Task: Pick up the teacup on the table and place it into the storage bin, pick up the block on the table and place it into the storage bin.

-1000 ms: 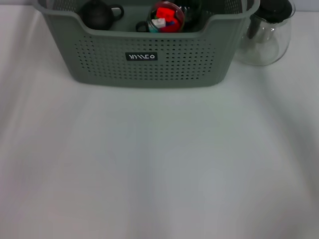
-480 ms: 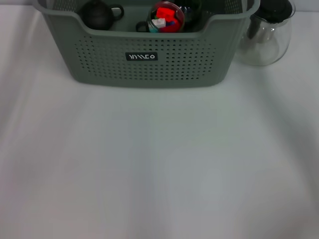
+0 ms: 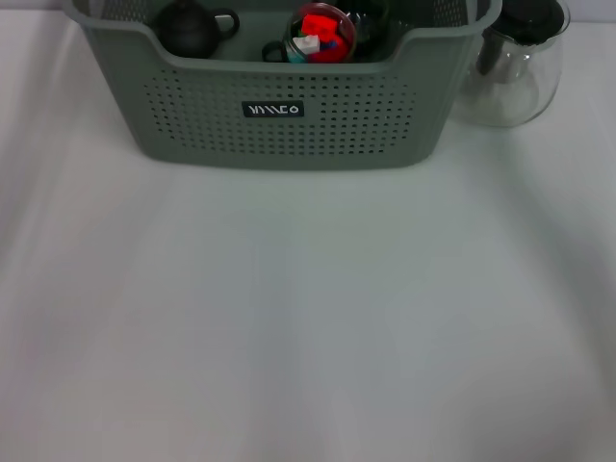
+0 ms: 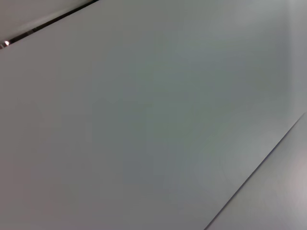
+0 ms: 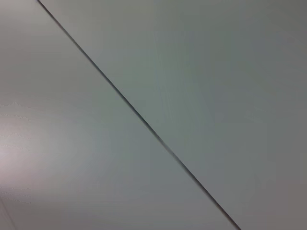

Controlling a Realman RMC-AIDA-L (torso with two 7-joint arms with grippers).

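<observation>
The storage bin, grey-green with perforated sides and a black label, stands at the far middle of the white table in the head view. Inside it a clear round teacup with a dark handle rests near the front wall, and a red block with white and blue bits shows within the cup's outline. A dark round vessel with a loop handle sits in the bin's left part. Neither gripper appears in any view. Both wrist views show only plain pale surfaces crossed by a thin dark line.
A clear glass pot with a black lid stands just right of the bin, close to its corner. The white table stretches from the bin to the near edge of the head view.
</observation>
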